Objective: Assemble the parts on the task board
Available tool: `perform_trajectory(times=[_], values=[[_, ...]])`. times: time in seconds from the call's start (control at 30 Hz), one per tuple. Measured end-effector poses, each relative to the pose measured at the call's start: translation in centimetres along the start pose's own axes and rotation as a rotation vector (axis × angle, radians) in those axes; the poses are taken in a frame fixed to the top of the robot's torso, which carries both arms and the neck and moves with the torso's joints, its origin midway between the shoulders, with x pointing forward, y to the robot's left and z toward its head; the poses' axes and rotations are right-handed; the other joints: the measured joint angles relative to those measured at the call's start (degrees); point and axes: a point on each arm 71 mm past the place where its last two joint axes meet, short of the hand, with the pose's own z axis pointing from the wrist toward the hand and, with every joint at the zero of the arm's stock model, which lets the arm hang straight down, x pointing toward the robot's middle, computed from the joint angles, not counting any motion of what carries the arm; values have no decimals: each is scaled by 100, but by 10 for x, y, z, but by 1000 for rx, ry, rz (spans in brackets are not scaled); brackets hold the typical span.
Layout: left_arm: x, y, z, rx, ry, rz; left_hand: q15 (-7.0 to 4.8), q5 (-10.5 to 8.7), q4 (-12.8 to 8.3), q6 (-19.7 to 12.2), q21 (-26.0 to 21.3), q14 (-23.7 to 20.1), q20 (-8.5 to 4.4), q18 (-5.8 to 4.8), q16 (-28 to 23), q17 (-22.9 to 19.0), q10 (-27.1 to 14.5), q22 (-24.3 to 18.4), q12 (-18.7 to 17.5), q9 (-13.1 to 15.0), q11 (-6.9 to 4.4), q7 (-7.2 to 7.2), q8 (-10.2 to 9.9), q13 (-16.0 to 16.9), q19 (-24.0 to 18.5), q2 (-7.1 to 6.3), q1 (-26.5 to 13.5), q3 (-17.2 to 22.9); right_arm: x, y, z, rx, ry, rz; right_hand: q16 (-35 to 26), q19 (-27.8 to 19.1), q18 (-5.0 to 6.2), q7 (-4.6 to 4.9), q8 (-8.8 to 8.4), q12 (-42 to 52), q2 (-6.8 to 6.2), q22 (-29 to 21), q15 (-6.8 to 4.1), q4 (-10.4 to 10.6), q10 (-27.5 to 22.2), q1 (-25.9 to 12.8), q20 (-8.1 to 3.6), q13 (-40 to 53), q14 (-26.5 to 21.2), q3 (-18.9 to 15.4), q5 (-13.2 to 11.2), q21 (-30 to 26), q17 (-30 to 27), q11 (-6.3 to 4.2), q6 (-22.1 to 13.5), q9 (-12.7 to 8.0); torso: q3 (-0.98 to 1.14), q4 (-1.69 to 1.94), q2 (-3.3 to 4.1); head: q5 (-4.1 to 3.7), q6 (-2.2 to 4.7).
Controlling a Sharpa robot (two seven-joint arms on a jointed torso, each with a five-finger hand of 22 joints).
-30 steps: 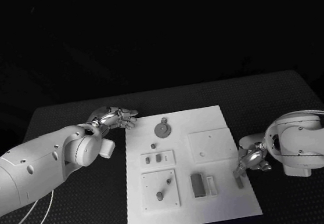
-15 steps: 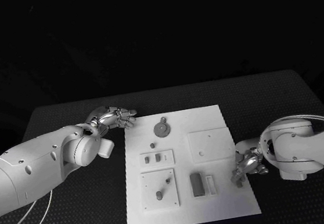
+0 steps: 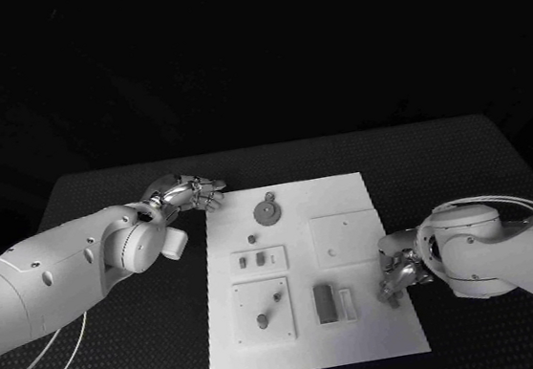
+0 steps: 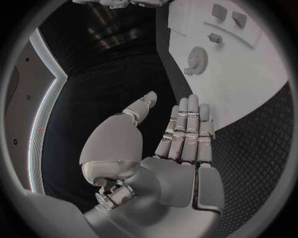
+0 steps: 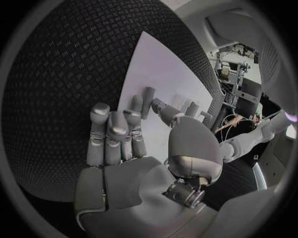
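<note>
Head view: task board [image 3: 371, 331] lies lengthwise away from the robot on the counter [image 3: 130, 364]; left hand [image 3: 185, 196] open and empty; right hand [image 3: 397, 274] at its right edge, grip unclear.

— Where does the white flat task board [image 3: 370, 326] lie?
— In the middle of the black textured table [image 3: 130, 364], its long sides running from the near edge toward the far edge.
— And the parts on it?
— The small grey toothed gear [image 3: 267, 210] sits near the board's far edge. The upright grey block [image 3: 325, 303] stands toward the near edge.
— The hands?
— The left silver hand [image 3: 186, 196] is off the board's far left corner; the right silver hand [image 3: 399, 271] is at the board's right edge, beside the block.
</note>
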Motion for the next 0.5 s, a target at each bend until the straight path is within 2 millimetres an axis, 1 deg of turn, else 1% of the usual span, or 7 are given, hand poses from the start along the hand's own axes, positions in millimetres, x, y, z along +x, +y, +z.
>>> perform_trajectory(times=[0.03,0.07,0.13,0.2,0.27,0.37,0.5], values=[[0,0,0,0,0,0,0,0,0,0,0,0,0,0,0,0,0,0,0,0,0,0,0,0,0,0,0,0,0,1,0,0,-5,-8,-6,-7,-2,0,32,0,-18,0,0,-61,-3,86,6,0,0,45,0,0,0,3,0,13,0,0,-1,1,-1],[0,0,0,0,1,0,0,0,0,0,0,0,0,0,0,2,0,0,0,0,0,0,0,0,0,0,0,0,0,2,0,-4,-12,-15,-14,-8,-2,0,33,0,-28,-1,9,-108,-19,139,6,0,-9,73,0,0,0,19,0,18,0,0,-1,1,-3],[0,0,0,0,1,0,0,0,0,0,0,0,0,0,0,5,0,2,0,0,0,0,0,0,0,0,0,0,1,5,1,-10,-22,-26,-14,-9,-2,-16,33,0,-31,-1,20,-192,-21,252,6,0,-21,115,1,-1,0,22,-15,19,0,0,-1,4,-7],[-1,0,-1,-1,0,0,0,0,0,0,0,0,0,0,0,5,0,5,0,0,0,0,0,0,0,0,0,0,0,6,0,-14,-36,-35,-14,-10,-3,-19,33,0,-65,-1,21,-321,-22,402,6,0,-21,165,1,-1,-1,22,-19,21,0,0,-1,8,-10],[-1,0,-1,-1,0,0,0,0,0,0,0,0,0,0,0,5,0,5,0,0,0,0,0,0,0,0,0,0,0,8,0,-18,-49,-43,-14,-10,-6,-20,33,0,-62,-1,22,-410,-22,517,7,0,-21,229,-1,-1,-5,22,-19,34,0,0,0,9,-10],[-1,0,-1,-1,0,0,0,0,0,0,0,0,0,0,0,9,0,5,0,0,0,0,0,1,0,0,0,0,-1,8,0,-22,-60,-51,-14,-21,-9,-20,32,0,-99,0,24,-529,-23,576,18,0,-24,338,-24,-1,-8,23,-20,39,0,0,0,9,-15],[-1,1,-1,-1,0,0,0,0,0,0,0,0,0,0,0,9,0,4,0,0,0,0,0,1,0,0,0,0,0,9,0,-27,-70,-53,-44,-50,-10,-20,32,0,-144,-2,34,-539,-42,621,48,-8,-34,350,-24,-1,-17,42,-20,35,0,0,0,12,-17]])
